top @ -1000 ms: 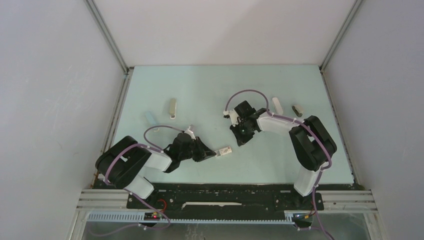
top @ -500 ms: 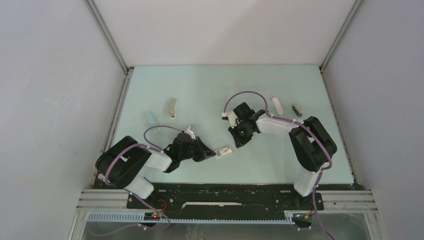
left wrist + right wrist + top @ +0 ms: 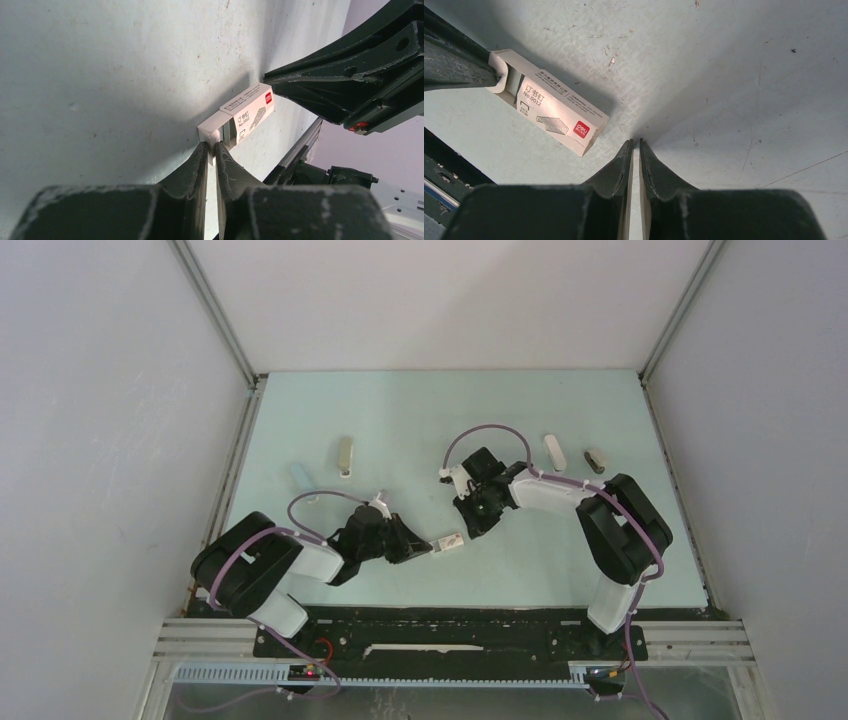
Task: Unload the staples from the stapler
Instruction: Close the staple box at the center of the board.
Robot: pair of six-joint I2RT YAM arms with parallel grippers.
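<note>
The white stapler lies at the back right of the table, far from both grippers. Just right of it is a short dark-grey piece, too small to tell whether it is the staples. My left gripper is shut on the white inner tray of a small printed staple box, which rests on the table with the tray partly pulled out. My right gripper is shut with nothing between its fingers. Its tips are low over the table, beside the box's far end.
A beige-grey slim bar and a small pale-blue piece lie at the back left. The pale green table top is walled on three sides. The right arm's links stand over the table's right side.
My right gripper has drifted a little to the left, closer to the box. The left gripper and the box have not moved.
</note>
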